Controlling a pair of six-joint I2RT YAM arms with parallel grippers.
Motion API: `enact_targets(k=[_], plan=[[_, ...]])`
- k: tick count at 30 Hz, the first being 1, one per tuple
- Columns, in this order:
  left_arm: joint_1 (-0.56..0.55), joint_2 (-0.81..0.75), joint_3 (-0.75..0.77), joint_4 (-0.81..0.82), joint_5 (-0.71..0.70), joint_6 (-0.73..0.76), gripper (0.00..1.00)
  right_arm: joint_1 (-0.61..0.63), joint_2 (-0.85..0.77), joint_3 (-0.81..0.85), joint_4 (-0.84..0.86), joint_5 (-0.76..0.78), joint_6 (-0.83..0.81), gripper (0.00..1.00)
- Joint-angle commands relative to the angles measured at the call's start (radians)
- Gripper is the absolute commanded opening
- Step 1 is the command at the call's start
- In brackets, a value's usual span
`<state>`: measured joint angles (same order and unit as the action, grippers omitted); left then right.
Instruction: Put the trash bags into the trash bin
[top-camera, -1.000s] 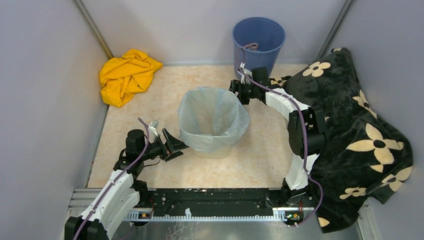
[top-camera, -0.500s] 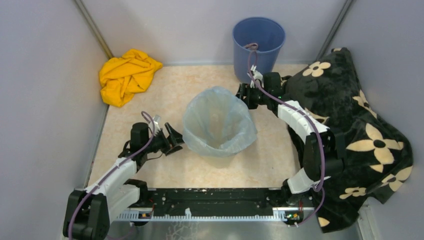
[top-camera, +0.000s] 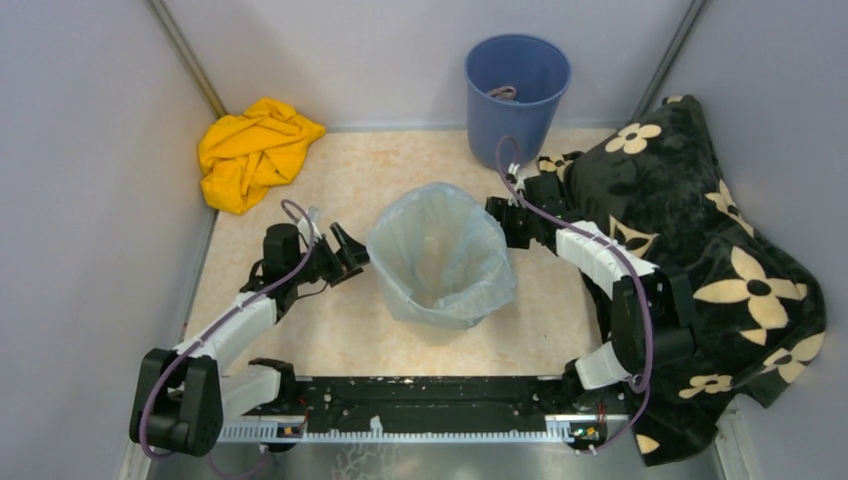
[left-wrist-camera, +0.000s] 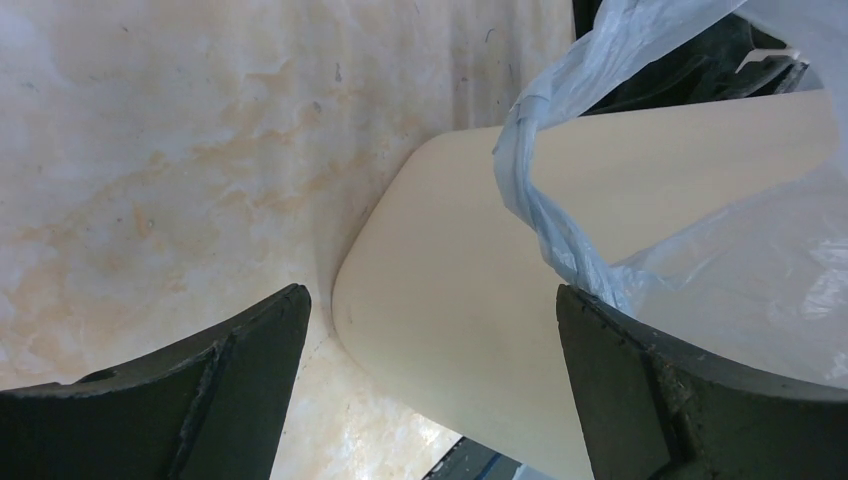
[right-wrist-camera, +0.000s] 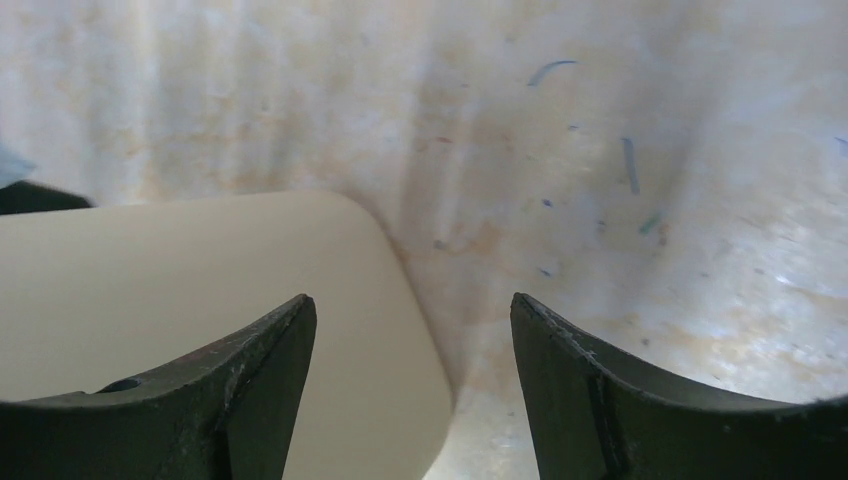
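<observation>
Trash bin: the cream bin (left-wrist-camera: 450, 300) stands mid-table between my two claws, mouth up.
Trash bag: the pale-blue bag (top-camera: 440, 255) sits inside the bin as a liner. Its edge is folded out over the rim and hangs crinkled down the outside.
Left claw: my left claw (top-camera: 354, 257) is just beside the bin's left side, jaws spread wide, nothing held. In my wrist view the cream wall fills the gap between the fingers, and the bag's bunched edge hangs by the right one.
Right claw: my right claw (top-camera: 503, 222) is at the bin's right side, near the rim. The jaws are parted a good way and are empty. My wrist view shows a rounded corner of the bin and bare tabletop (right-wrist-camera: 650, 200).
Contact: I cannot tell whether either claw touches the plastic.
Surroundings: yellow cloth (top-camera: 255, 150) heaped far left; blue bucket (top-camera: 517, 85) at the far wall; black flowered blanket (top-camera: 720, 260) along the right.
</observation>
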<state>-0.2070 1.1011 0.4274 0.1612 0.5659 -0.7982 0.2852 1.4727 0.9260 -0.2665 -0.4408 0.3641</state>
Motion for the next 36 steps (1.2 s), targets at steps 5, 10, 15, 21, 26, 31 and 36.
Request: enact_targets(k=[5, 10, 15, 21, 26, 31, 36], plan=[[-0.002, -0.056, 0.077, -0.116, -0.099, 0.083, 0.99, 0.003, -0.14, -0.052, 0.008, 0.296, 0.049, 0.72], [0.008, -0.138, 0.109, -0.272, -0.151, 0.13, 0.99, -0.008, -0.249, -0.083, -0.04, 0.457, 0.058, 0.73], [0.009, -0.293, 0.139, -0.443, -0.156, 0.158, 0.99, -0.021, -0.35, -0.116, -0.056, 0.546, 0.077, 0.74], [0.009, -0.48, 0.2, -0.715, -0.139, 0.184, 0.99, -0.022, -0.424, -0.152, -0.109, 0.589, 0.083, 0.74], [0.009, -0.605, 0.076, -0.698, 0.068, 0.084, 0.99, -0.022, -0.502, -0.182, -0.129, 0.545, 0.091, 0.74], [0.009, -0.687, -0.024, -0.672, 0.137, 0.025, 0.99, -0.021, -0.553, -0.202, -0.142, 0.511, 0.09, 0.73], [0.009, -0.65, -0.061, -0.569, 0.19, -0.013, 0.99, -0.021, -0.547, -0.202, -0.133, 0.496, 0.09, 0.73]])
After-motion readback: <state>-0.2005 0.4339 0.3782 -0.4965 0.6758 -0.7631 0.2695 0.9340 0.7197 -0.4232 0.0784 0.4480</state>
